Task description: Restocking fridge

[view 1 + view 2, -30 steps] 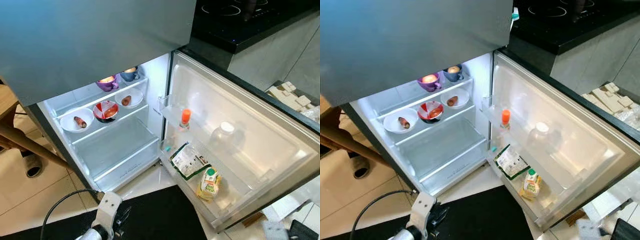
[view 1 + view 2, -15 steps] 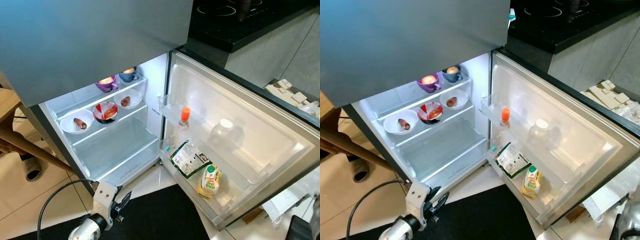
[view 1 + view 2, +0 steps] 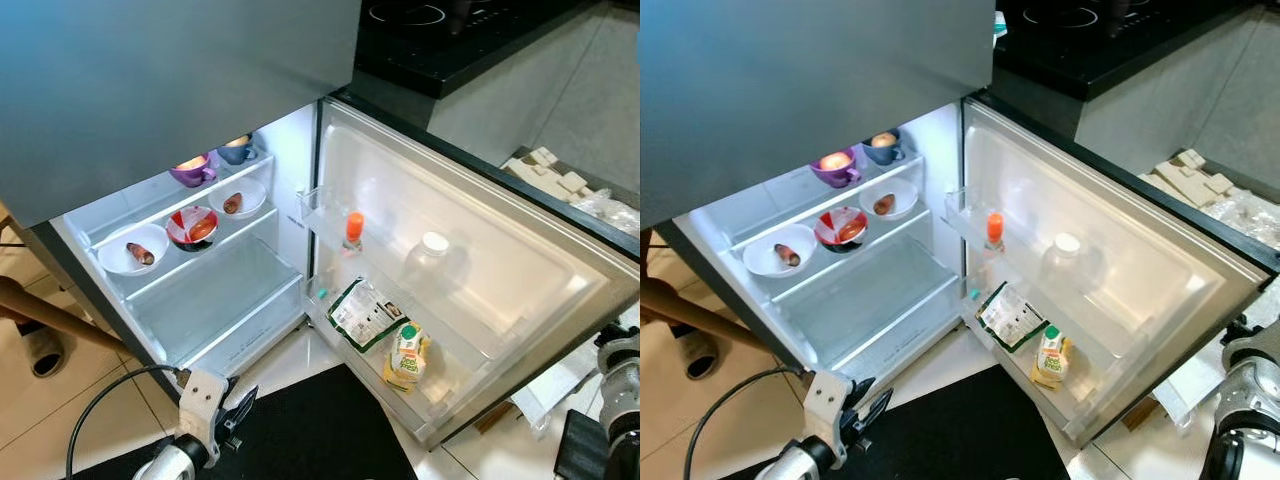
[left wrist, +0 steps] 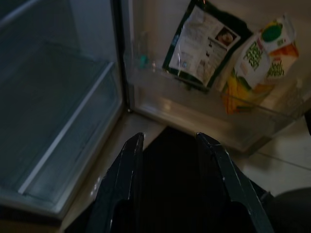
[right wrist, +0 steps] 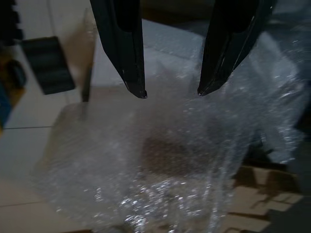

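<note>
Lit open fridge above pale tiled floor, juice carton stood in door bin at 4 o'clock, left gripper held apart before it, right gripper spread over bubble wrap.

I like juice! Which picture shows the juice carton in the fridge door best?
The left wrist view: the juice carton is big there, its green cap and label plain. Both eye views show it small, in the fridge door's bottom shelf.

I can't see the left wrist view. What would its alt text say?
Two open black fingers of the left gripper point at the open fridge's lower door bin, holding a juice carton and a dark packet, beside bare glass shelves.
</note>
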You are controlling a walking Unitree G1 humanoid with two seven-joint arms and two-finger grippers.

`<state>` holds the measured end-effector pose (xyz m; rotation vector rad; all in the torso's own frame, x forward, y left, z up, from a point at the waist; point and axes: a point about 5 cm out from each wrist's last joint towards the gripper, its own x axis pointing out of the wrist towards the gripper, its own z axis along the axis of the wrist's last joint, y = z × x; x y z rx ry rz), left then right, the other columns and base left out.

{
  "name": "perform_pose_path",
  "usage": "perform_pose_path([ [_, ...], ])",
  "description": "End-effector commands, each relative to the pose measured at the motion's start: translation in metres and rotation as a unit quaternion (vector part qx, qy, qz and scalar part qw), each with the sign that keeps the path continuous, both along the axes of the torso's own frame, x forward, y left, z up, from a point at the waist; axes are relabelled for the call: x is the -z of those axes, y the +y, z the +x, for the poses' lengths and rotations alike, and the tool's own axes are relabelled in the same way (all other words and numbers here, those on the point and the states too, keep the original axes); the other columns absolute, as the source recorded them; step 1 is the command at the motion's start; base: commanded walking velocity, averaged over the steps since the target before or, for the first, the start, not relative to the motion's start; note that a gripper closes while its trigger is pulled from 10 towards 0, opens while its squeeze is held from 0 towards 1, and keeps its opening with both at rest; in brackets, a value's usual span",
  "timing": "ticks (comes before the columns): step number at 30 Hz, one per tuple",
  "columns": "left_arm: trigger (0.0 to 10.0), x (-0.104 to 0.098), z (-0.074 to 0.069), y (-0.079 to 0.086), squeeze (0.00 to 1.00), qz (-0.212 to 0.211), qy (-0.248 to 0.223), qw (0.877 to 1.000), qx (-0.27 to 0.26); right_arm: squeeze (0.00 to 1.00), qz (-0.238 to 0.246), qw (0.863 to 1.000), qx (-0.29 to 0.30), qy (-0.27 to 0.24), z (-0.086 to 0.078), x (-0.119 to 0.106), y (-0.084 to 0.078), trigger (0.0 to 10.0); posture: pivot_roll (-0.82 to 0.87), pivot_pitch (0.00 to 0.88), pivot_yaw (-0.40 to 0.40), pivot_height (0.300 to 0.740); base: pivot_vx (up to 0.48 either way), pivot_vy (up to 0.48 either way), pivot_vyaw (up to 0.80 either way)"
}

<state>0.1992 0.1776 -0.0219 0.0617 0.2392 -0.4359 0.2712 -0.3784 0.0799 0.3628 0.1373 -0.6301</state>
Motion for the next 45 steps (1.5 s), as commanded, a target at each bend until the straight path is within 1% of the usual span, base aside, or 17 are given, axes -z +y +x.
perform_pose_path([
  [1, 10.0, 0.007, -0.009, 0.013, 0.0, 0.019, 0.026, 0.999, -0.015, 0.0, 0.039, 0.998, -0.05, -0.015, 0.01, 0.007, 0.017, 10.0, -0.11, 0.101, 0.012, 0.719, 0.0, 0.0, 0.0],
  [8, 10.0, 0.017, -0.019, 0.033, 0.0, 0.045, 0.061, 0.993, -0.087, 0.0, 0.126, 0.976, -0.174, -0.028, 0.012, 0.028, 0.049, 10.0, -0.11, 0.102, 0.013, 0.719, 0.0, 0.0, 0.0],
  [11, 10.0, 0.025, -0.03, 0.042, 0.0, 0.037, 0.092, 0.987, -0.127, 0.0, 0.185, 0.941, -0.284, -0.006, 0.0, 0.053, 0.079, 10.0, -0.11, 0.102, 0.015, 0.719, 0.0, 0.0, 0.0],
  [14, 10.0, 0.028, -0.034, 0.043, 0.0, 0.038, 0.1, 0.986, -0.131, 0.0, 0.208, 0.928, -0.31, -0.003, -0.005, 0.06, 0.087, 10.0, -0.11, 0.103, 0.015, 0.719, 0.0, 0.0, 0.0],
  [16, 10.0, 0.034, -0.044, 0.046, 0.0, 0.045, 0.121, 0.982, -0.137, 0.0, 0.263, 0.894, -0.364, 0.001, -0.018, 0.075, 0.105, 10.0, -0.11, 0.104, 0.015, 0.719, 0.0, 0.0, 0.0],
  [19, 10.0, 0.043, -0.058, 0.05, 0.0, 0.054, 0.157, 0.975, -0.151, 0.0, 0.321, 0.855, -0.407, 0.008, -0.038, 0.092, 0.125, 10.0, -0.11, 0.107, 0.015, 0.719, 0.0, 0.0, 0.0],
  [22, 10.0, 0.045, -0.061, 0.051, 0.0, 0.056, 0.166, 0.973, -0.154, 0.0, 0.335, 0.847, -0.413, 0.009, -0.042, 0.095, 0.129, 10.0, -0.11, 0.107, 0.015, 0.719, 0.0, 0.0, 0.0],
  [24, 10.0, 0.05, -0.068, 0.053, 0.0, 0.06, 0.185, 0.968, -0.158, 0.0, 0.364, 0.829, -0.424, 0.014, -0.054, 0.104, 0.139, 10.0, -0.11, 0.109, 0.02, 0.719, 0.0, 0.0, 0.0],
  [28, 10.0, 0.057, -0.076, 0.053, 0.0, 0.067, 0.22, 0.959, -0.164, 0.0, 0.385, 0.81, -0.442, 0.027, -0.065, 0.113, 0.15, 10.0, -0.11, 0.109, 0.024, 0.719, 0.0, 0.0, 0.0],
  [29, 10.0, 0.057, -0.076, 0.053, 0.0, 0.067, 0.22, 0.959, -0.164, 0.0, 0.385, 0.81, -0.442, 0.027, -0.065, 0.113, 0.15, 10.0, -0.11, 0.109, 0.024, 0.719, 0.0, 0.0, 0.0],
  [30, 10.0, 0.06, -0.079, 0.051, 0.0, 0.071, 0.235, 0.955, -0.167, 0.0, 0.368, 0.821, -0.434, 0.048, -0.069, 0.118, 0.151, 10.0, -0.11, 0.109, 0.025, 0.719, 0.0, 0.0, 0.0],
  [31, 10.0, 0.063, -0.081, 0.049, 0.0, 0.075, 0.249, 0.951, -0.168, 0.0, 0.31, 0.853, -0.406, 0.107, -0.073, 0.127, 0.147, 10.0, -0.11, 0.109, 0.026, 0.719, 0.0, 0.0, 0.0],
  [33, 10.0, 0.067, -0.083, 0.043, 0.0, 0.08, 0.263, 0.947, -0.168, 0.0, 0.214, 0.895, -0.343, 0.189, -0.08, 0.137, 0.133, 10.0, -0.11, 0.107, 0.027, 0.719, 0.0, 0.0, 0.0],
  [34, 10.0, 0.068, -0.083, 0.04, 0.0, 0.081, 0.268, 0.946, -0.166, 0.0, 0.181, 0.908, -0.309, 0.216, -0.084, 0.14, 0.126, 10.0, -0.11, 0.107, 0.028, 0.719, 0.0, 0.0, 0.0],
  [39, 10.0, 0.072, -0.084, 0.028, 0.0, 0.086, 0.276, 0.945, -0.154, 0.0, 0.132, 0.918, -0.26, 0.268, -0.093, 0.143, 0.112, 10.0, -0.1, 0.107, 0.028, 0.719, 0.0, 0.0, 0.0],
  [42, 10.0, 0.074, -0.08, 0.013, 0.0, 0.094, 0.277, 0.948, -0.126, 0.0, 0.077, 0.909, -0.272, 0.307, -0.098, 0.147, 0.114, 10.0, -0.1, 0.107, 0.027, 0.719, 0.0, 0.0, 0.0],
  [45, 10.0, 0.072, -0.073, 0.006, 0.0, 0.097, 0.265, 0.954, -0.101, 0.0, 0.059, 0.899, -0.295, 0.319, -0.099, 0.15, 0.122, 10.0, -0.1, 0.108, 0.026, 0.719, 0.0, 0.0, 0.0],
])
